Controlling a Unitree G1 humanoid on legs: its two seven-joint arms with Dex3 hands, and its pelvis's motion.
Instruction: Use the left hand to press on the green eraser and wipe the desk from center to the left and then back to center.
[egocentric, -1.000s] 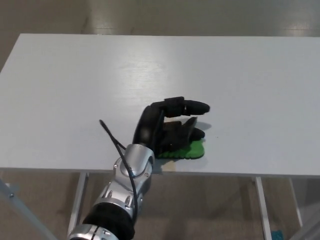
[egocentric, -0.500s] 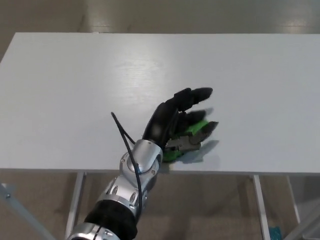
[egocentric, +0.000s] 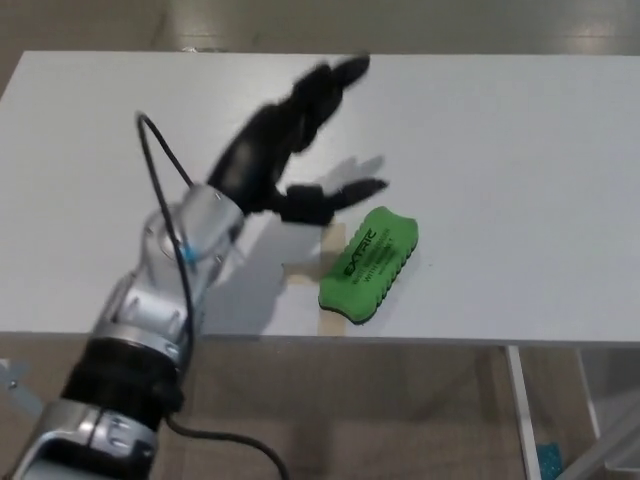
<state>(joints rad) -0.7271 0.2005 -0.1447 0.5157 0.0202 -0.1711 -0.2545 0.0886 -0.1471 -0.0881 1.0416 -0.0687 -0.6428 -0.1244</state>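
Left robot hand (egocentric: 285, 150) motion-blurred at fingertips (egocentric: 345, 70); bench (egocentric: 520, 150) cropped at both side edges.

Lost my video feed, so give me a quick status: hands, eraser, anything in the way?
Left hand open, raised off the desk, holding nothing. Right hand not in view. Green eraser lies free near the front edge of the white desk. No obstructions visible.

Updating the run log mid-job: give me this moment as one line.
left hand: open, lifted off eraser | green eraser: flat near desk's front edge, uncovered | desk: white | right hand: not in view
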